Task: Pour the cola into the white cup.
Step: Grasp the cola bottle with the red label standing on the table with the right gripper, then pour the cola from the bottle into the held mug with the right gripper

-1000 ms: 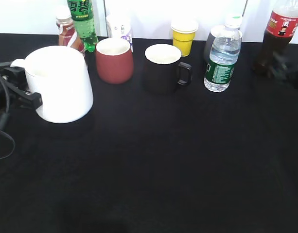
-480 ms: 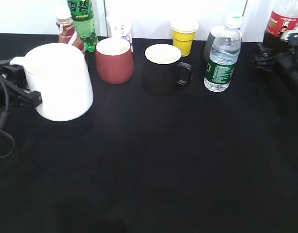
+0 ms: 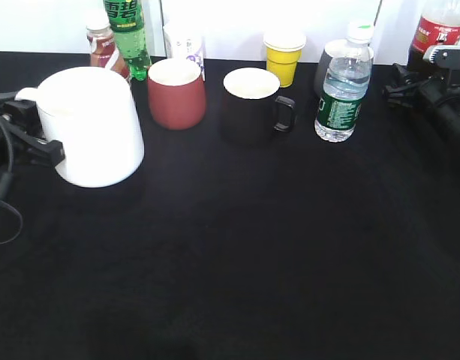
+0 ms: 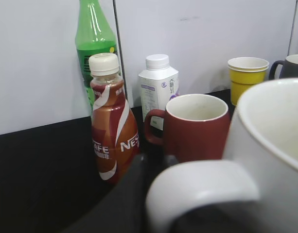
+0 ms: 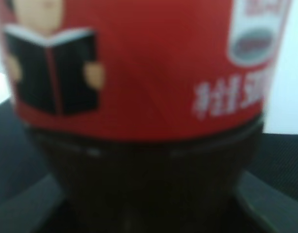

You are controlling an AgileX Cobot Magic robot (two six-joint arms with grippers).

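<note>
The cola (image 3: 437, 31), a clear bottle of dark liquid with a red label, stands at the far right back. It fills the right wrist view (image 5: 139, 73). My right gripper (image 3: 414, 81) is at the bottle's lower part, one finger on each side of it (image 5: 149, 204), and looks open. The white cup (image 3: 94, 135), a wide mug, sits at the left. My left gripper (image 3: 28, 131) is shut on its loop handle, seen close in the left wrist view (image 4: 153, 204) beside the cup (image 4: 275, 145).
Along the back stand a Nescafe bottle (image 3: 102, 45), a green bottle (image 3: 127, 30), a white carton with purple print (image 3: 184, 41), a red-brown mug (image 3: 175, 94), a black mug (image 3: 251, 105), a yellow cup (image 3: 284, 56) and a water bottle (image 3: 342, 86). Cables (image 3: 1, 210) lie at the left.
My right gripper has come in from the right to the cola bottle and now hides its lower part. The white cup has shifted slightly in my left gripper.
</note>
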